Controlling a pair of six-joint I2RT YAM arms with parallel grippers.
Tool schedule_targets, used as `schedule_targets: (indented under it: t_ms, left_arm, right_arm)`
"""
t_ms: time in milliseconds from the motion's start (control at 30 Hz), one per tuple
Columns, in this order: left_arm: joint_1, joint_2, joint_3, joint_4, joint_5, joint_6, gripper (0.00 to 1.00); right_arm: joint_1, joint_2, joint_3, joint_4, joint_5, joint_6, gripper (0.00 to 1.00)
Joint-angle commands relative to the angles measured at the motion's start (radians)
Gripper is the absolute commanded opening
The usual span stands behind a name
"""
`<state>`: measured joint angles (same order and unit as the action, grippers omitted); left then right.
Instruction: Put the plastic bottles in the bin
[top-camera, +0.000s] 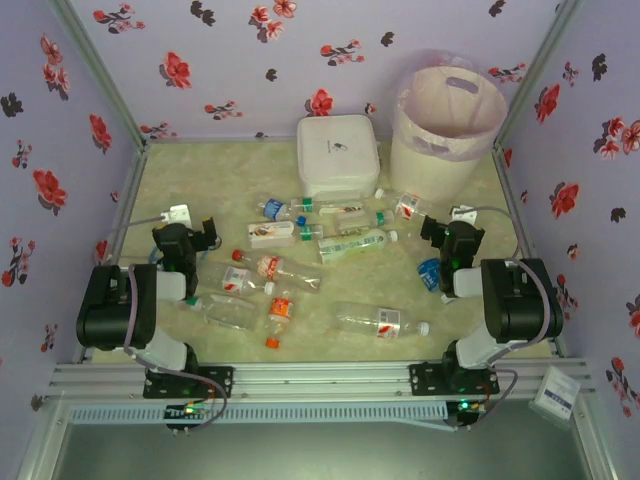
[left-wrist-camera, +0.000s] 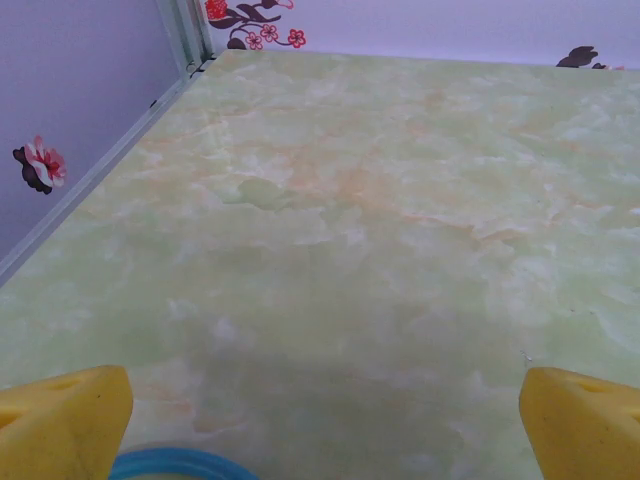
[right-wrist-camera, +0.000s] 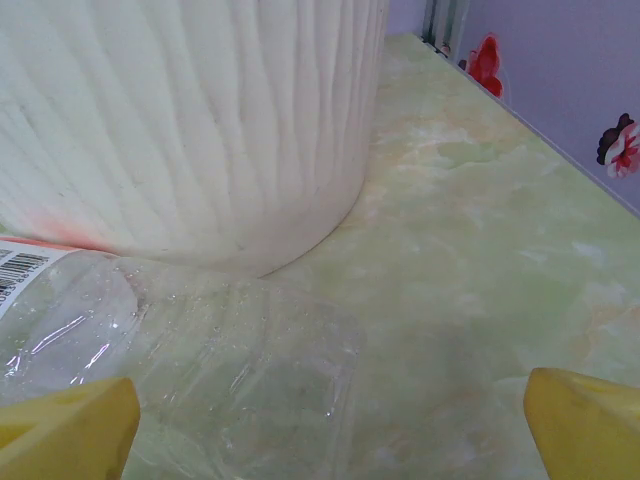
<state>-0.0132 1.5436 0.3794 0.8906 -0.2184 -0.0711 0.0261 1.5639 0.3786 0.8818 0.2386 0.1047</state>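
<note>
1. Yellow fingertips of the right gripper sit in the bottom corners of the right wrist view. They are spread wide and grasp nothing. A clear bottle lies on its side partly between them, at the foot of the bin; whether it touches the ribbed wall I cannot tell.
2. The white label on that bottle carries a barcode and an orange-red edge. No words on it can be read.
3. The left gripper is also spread wide, with bare counter between its fingertips. A blue ring shows at the bottom edge; I cannot tell what it is. In the top view this gripper sits well apart from the bin, far to its left.
4. The bin stands upright, lined with a pale-pink bag folded over its rim. The inside shows pink bag.
5. A white square box sits just left of the bin with its lid shut. A small dark mark on the lid is too small to read.
6. The plastic bottles lie on their sides on the counter, outside the bin, in front of it and to its left.
   - A red-labelled bottle lies nearest the bin.
   - A green-capped bottle lies farthest from the bin.
   - Their print is too small to read.
</note>
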Motion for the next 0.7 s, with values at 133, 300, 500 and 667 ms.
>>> schedule_targets:
  t_ms: [133, 300, 500, 667]
  left_arm:
    - [-0.002, 0.003, 0.000, 0.035, -0.022, 0.017, 1.00]
    - [-0.002, 0.004, 0.001, 0.033, -0.022, 0.017, 1.00]
    - [-0.001, 0.004, 0.007, 0.019, -0.003, 0.022, 1.00]
    - [0.001, 0.003, 0.009, 0.016, 0.002, 0.019, 1.00]
  right_arm:
    - [0.000, -0.005, 0.005, 0.014, 0.004, -0.007, 0.99]
    - [-0.001, -0.004, 0.007, 0.009, 0.002, -0.004, 0.99]
    - [-0.008, -0.002, 0.014, -0.005, -0.010, 0.003, 0.99]
    - [-0.011, -0.001, 0.017, -0.007, -0.015, 0.003, 0.99]
